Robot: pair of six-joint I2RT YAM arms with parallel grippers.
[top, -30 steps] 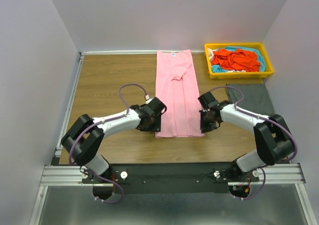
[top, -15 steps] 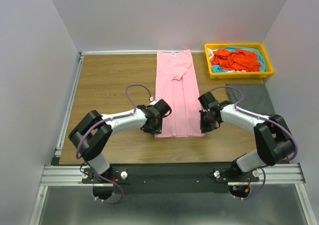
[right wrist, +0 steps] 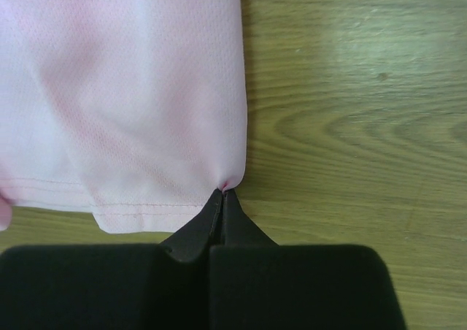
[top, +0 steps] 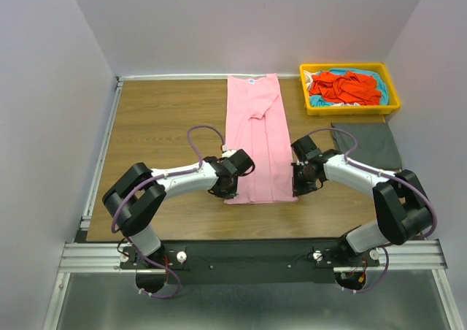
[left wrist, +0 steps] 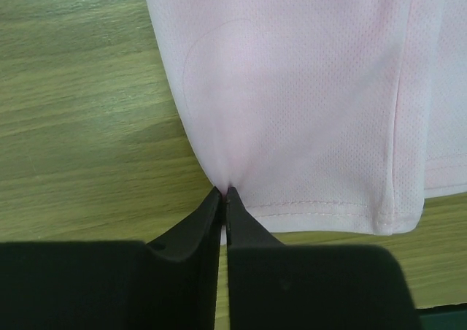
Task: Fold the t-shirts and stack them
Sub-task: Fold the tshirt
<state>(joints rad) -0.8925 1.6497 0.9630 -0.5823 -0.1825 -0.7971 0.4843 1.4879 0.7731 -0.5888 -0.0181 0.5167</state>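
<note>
**A:** Where does the pink t-shirt (top: pixel 254 136) lie?

**B:** Flat on the tabletop (top: pixel 160 118), between the two arms. It is a long strip running near to far (sleeves folded in, by the look of it).

**A:** And the claws?

**B:** The left claw (left wrist: pixel 223 193) is pinched narrow on the hem's near-left corner. The right claw (right wrist: pixel 222 191) is pinched tight on the near-right corner, and cloth puckers into each tip.

**A:** Why both near corners?

**B:** I judge it is to drag the whole strip nearer, toward the near table edge.

**A:** The rest?

**B:** The dark grey t-shirt (top: pixel 368 144) lies flat at the right. Just beyond it, the yellow tray (top: pixel 350 111) holds the orange-red t-shirt (top: pixel 343 85) heaped on the turquoise t-shirt (top: pixel 379 82).
</note>
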